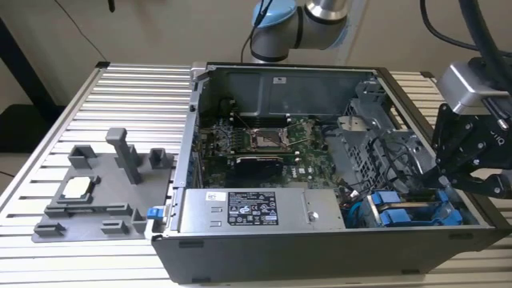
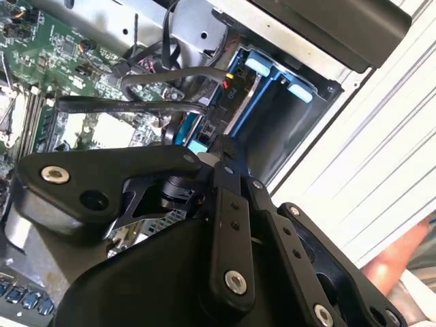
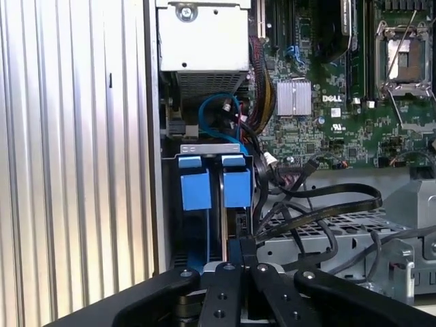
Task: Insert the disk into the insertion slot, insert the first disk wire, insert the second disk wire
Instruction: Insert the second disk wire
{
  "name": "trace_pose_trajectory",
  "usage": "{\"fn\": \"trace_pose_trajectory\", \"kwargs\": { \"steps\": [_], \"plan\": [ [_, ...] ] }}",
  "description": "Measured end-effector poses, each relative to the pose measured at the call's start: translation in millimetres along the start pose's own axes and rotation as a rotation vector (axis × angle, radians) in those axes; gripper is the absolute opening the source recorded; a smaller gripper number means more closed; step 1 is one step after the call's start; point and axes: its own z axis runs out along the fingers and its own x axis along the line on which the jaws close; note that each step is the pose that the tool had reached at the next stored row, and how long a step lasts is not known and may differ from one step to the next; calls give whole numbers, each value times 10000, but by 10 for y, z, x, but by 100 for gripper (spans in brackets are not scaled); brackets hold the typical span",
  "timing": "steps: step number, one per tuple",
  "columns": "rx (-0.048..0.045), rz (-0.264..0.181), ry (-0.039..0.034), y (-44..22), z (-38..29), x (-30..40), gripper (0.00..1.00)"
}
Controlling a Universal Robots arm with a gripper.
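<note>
The open computer case (image 1: 320,252) lies on the slatted table. At its corner on the exterior view's right is the insertion slot (image 1: 452,211), a grey metal bay (image 3: 204,148). Blue carrier parts (image 1: 404,211) sit inside it; in both wrist views they show as two blue tabs (image 3: 208,189) (image 2: 272,73), with the disk's own metal face hidden. My gripper (image 1: 438,183) reaches down into the mouth of this bay. Its fingers stand close together (image 3: 242,248) (image 2: 221,146) on the connector end of a black disk wire (image 3: 320,204), right at the carrier's edge. That wire (image 2: 157,102) loops back over the board.
A grey labelled power-supply box (image 1: 256,210) fills the case's front, beside the bay. The green motherboard (image 1: 264,141) lies behind it. A perforated drive cage (image 3: 327,231) with loose black cables flanks the bay. A grey fixture (image 1: 104,186) stands on the table (image 1: 120,96) at the exterior view's left.
</note>
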Motion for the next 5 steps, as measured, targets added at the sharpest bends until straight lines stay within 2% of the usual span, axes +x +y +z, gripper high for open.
{"fn": "trace_pose_trajectory", "kwargs": {
  "steps": [5],
  "plan": [
    [3,1,56,0,-1,0,11]
  ]
}}
